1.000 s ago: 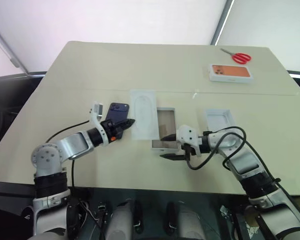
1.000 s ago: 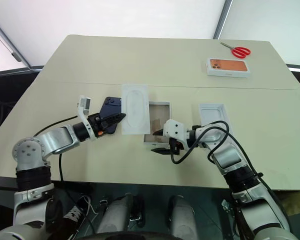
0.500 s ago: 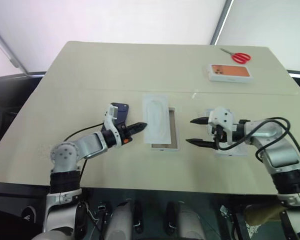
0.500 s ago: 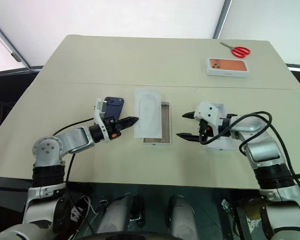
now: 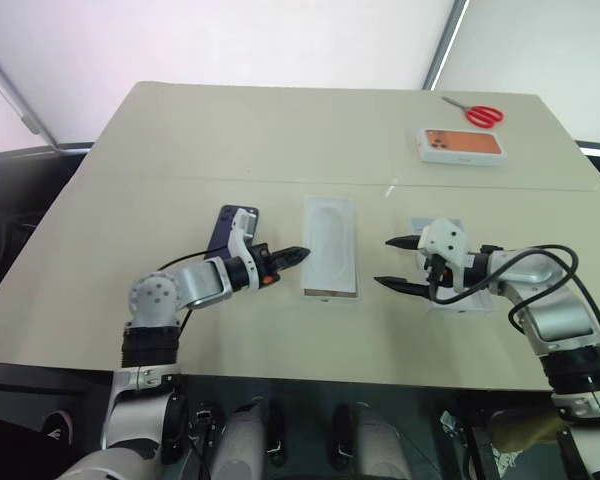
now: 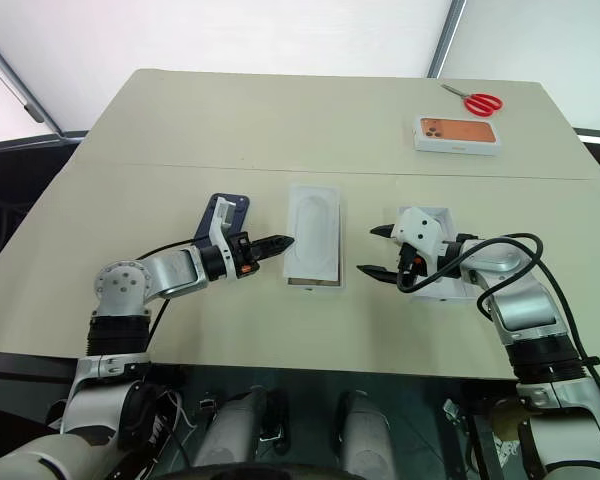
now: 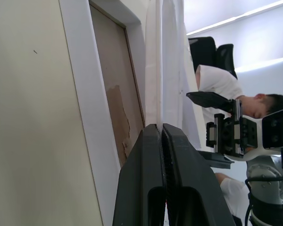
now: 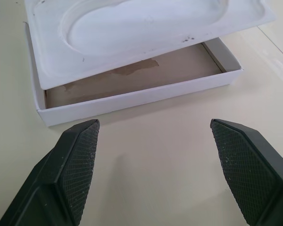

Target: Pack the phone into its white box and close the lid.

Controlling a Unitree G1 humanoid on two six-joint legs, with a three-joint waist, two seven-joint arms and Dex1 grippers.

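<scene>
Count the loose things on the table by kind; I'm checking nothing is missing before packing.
white cardboard boxes and trays: 3 (shallow white box, lid tray, orange-pictured box)
flat white insert: 1
dark navy smartphone: 1
red-handled scissors: 1
Total: 6

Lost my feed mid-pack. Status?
Left gripper shut on flat white insert, held over white box. Right gripper open, empty. Phone unpacked; insert blocks box.

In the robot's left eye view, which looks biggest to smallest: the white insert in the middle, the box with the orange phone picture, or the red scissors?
1. The white insert, clearly largest, though nearer the camera.
2. The box with the orange picture.
3. The red scissors, smallest.
</scene>
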